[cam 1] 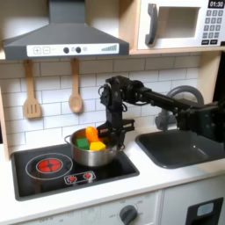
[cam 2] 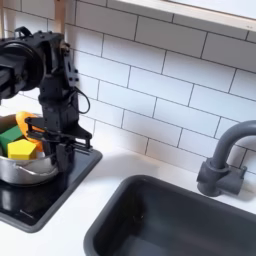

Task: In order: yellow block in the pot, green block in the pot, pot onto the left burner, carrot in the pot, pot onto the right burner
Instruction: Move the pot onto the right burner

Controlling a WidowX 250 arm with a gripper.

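Item: round shiny silver metal pot (cam 1: 91,155), on right burner at 3 o'clock of cooktop, holding yellow block (cam 2: 22,149), green block (cam 1: 82,142), orange carrot (cam 1: 91,134). Judged rigid, light, slippery; grasp rim. Black gripper (cam 1: 115,132): grip state indeterminate.

The pot (cam 1: 91,151) is shiny bare metal, the cooktop (cam 1: 75,171) glossy black (it reflects light). The wall tiles (cam 2: 170,75) look glazed, and the spatula (cam 1: 32,95) is matt wood.

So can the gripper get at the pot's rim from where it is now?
Probably yes: the gripper hangs right at the pot on the first exterior view's right side, with nothing visible between them.
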